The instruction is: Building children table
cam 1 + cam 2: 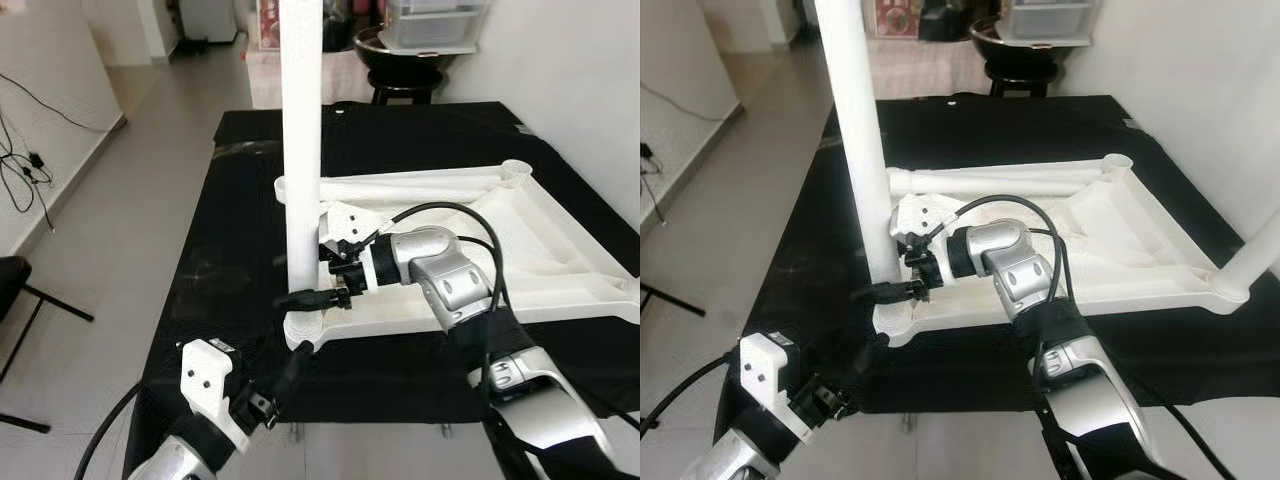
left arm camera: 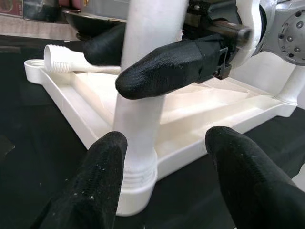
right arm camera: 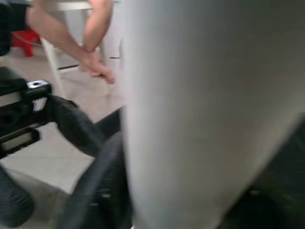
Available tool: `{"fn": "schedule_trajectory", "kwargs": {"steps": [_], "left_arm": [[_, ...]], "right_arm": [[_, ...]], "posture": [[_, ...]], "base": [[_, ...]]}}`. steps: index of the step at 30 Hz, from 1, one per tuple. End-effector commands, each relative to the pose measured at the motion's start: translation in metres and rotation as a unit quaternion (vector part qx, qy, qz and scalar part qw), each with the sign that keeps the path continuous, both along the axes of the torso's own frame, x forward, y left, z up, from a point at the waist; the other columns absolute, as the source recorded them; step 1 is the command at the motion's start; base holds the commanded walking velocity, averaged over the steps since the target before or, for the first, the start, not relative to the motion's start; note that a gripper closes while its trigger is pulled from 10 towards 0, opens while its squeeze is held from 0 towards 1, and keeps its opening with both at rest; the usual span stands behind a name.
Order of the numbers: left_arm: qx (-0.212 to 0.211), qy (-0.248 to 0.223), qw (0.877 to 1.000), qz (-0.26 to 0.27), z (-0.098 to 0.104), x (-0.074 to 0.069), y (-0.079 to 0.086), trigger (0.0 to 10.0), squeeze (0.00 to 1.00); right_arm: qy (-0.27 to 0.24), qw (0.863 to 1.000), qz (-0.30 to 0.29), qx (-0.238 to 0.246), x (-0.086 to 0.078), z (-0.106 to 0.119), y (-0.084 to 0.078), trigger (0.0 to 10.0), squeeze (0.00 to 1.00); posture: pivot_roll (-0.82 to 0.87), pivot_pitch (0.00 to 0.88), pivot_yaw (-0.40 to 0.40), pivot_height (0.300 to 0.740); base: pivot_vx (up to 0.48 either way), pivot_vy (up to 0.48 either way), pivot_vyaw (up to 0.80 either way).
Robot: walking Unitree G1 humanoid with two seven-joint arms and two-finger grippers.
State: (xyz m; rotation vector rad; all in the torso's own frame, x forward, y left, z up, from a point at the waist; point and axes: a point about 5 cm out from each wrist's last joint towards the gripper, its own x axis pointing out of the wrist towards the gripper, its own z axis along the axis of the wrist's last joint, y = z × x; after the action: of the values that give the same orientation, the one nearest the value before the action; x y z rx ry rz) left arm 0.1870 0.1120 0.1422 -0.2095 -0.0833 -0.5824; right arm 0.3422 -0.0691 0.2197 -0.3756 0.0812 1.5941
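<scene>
An upturned white table top (image 1: pixel 560 250) lies on a black cloth (image 1: pixel 230 250). At its near left corner socket (image 1: pixel 300 330) a white table leg (image 1: pixel 300 130) stands upright. My right gripper (image 1: pixel 300 292) is shut on this leg just above the socket, one black finger (image 2: pixel 171 67) crossing its front. Below the corner, my left gripper (image 1: pixel 285 375) is open and points at the leg's base, its fingers (image 2: pixel 102 181) apart on either side of the socket. A second leg (image 1: pixel 420 185) lies along the top's far edge. A third leg (image 1: pixel 1255 255) rises at the right corner.
The cloth's front edge (image 1: pixel 330 415) is close to me. Behind the table are a black stool with a bowl (image 1: pixel 405 60) and a plastic box (image 1: pixel 435 25). Cables (image 1: pixel 25 160) hang against the wall at left. A person's arms (image 3: pixel 90 47) are in the right wrist view.
</scene>
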Motion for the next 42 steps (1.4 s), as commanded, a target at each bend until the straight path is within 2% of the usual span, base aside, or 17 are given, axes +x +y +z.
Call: {"fn": "schedule_trajectory", "kwargs": {"steps": [1,9,13,15,16,17,18,20,29,30,31,33,34,37,39,40,42], "left_arm": [[-0.004,0.008,1.0,0.002,-0.004,0.0,-0.002,10.0,0.0],[-0.006,0.007,1.0,0.002,-0.004,-0.001,-0.002,10.0,0.0],[-0.004,0.007,1.0,0.003,-0.004,-0.001,0.0,10.0,0.0],[-0.004,0.007,1.0,0.003,-0.004,-0.001,0.0,10.0,0.0],[-0.003,0.007,1.0,0.003,-0.004,-0.001,0.001,10.0,0.0],[-0.002,0.007,1.0,0.003,-0.004,-0.001,0.003,10.0,0.0],[0.0,0.008,1.0,0.002,-0.004,-0.001,0.004,10.0,0.0],[0.001,0.008,1.0,0.001,-0.005,0.0,0.006,10.0,0.0],[0.004,0.01,1.0,0.0,-0.006,0.002,0.007,10.0,0.0],[0.004,0.01,1.0,0.003,-0.006,0.002,0.008,10.0,0.0],[0.003,0.009,1.0,0.005,-0.005,0.002,0.008,10.0,0.0],[0.003,0.009,1.0,0.006,-0.005,0.002,0.007,10.0,0.0],[0.003,0.009,1.0,0.006,-0.005,0.002,0.007,10.0,0.0],[0.002,0.009,1.0,0.005,-0.005,0.002,0.006,10.0,0.0],[0.001,0.009,1.0,0.003,-0.005,0.002,0.005,10.0,0.0],[0.001,0.009,1.0,0.003,-0.005,0.002,0.005,10.0,0.0],[0.001,0.009,1.0,0.002,-0.006,0.002,0.004,10.0,0.0]], "right_arm": [[0.006,0.999,0.044,-0.002,-0.005,-0.002,0.006,0.0,0.0],[0.024,0.999,0.021,0.021,-0.011,-0.013,-0.007,0.0,0.0],[0.017,0.982,-0.178,0.064,-0.008,-0.032,-0.004,0.0,0.0],[0.017,0.982,-0.178,0.064,-0.008,-0.032,-0.004,0.0,0.0],[0.004,0.925,-0.374,0.063,-0.005,-0.048,-0.011,0.0,0.0],[0.001,0.89,-0.454,0.051,-0.019,-0.064,-0.012,0.0,0.0],[0.003,0.873,-0.485,0.044,-0.031,-0.072,-0.011,0.0,0.0],[0.002,0.868,-0.494,0.043,-0.036,-0.075,-0.009,0.0,0.0],[-0.005,0.897,-0.439,0.05,-0.031,-0.066,0.005,0.0,0.0],[-0.003,0.904,-0.425,0.049,-0.031,-0.064,0.007,3.1,0.0],[0.009,0.917,-0.395,0.058,-0.033,-0.058,0.013,10.0,0.0],[0.018,0.925,-0.374,0.065,-0.035,-0.055,0.017,10.0,0.0],[0.023,0.938,-0.338,0.076,-0.04,-0.048,0.022,10.0,0.91],[0.033,0.953,-0.29,0.087,-0.043,-0.039,0.025,10.0,1.0],[0.027,0.978,-0.181,0.101,-0.042,-0.021,0.024,10.0,1.0],[0.027,0.978,-0.181,0.101,-0.042,-0.021,0.024,10.0,1.0],[0.005,0.993,-0.075,0.087,-0.036,-0.006,0.015,10.0,1.0]], "posture": [[0.08,0.078,-0.043,0.74],[0.07,0.075,-0.026,0.74],[0.07,0.073,-0.032,0.74],[0.07,0.073,-0.032,0.74],[0.05,0.074,-0.019,0.74],[0.05,0.071,-0.003,0.74],[0.04,0.065,0.003,0.74],[0.04,0.055,0.013,0.74],[0.05,0.05,0.013,0.74],[0.05,0.052,0.012,0.74],[0.05,0.053,0.011,0.74],[0.05,0.053,0.011,0.74],[0.05,0.051,0.007,0.74],[0.05,0.05,0.009,0.74],[0.06,0.05,0.008,0.74],[0.06,0.05,0.008,0.74],[0.07,0.047,0.008,0.74]], "base": [[0.0,0.0,0.0],[0.0,0.0,0.0],[0.0,0.0,0.0],[0.0,0.0,0.0],[0.0,0.0,0.0],[0.0,0.0,0.0],[0.0,0.0,0.0],[0.0,0.0,0.0],[0.0,0.0,0.0],[0.0,0.0,0.0],[0.0,0.0,0.0],[0.0,0.0,0.0],[0.0,0.0,0.0],[0.0,0.0,0.0],[0.0,0.0,0.0],[0.0,0.0,0.0],[0.0,0.0,0.0]]}}
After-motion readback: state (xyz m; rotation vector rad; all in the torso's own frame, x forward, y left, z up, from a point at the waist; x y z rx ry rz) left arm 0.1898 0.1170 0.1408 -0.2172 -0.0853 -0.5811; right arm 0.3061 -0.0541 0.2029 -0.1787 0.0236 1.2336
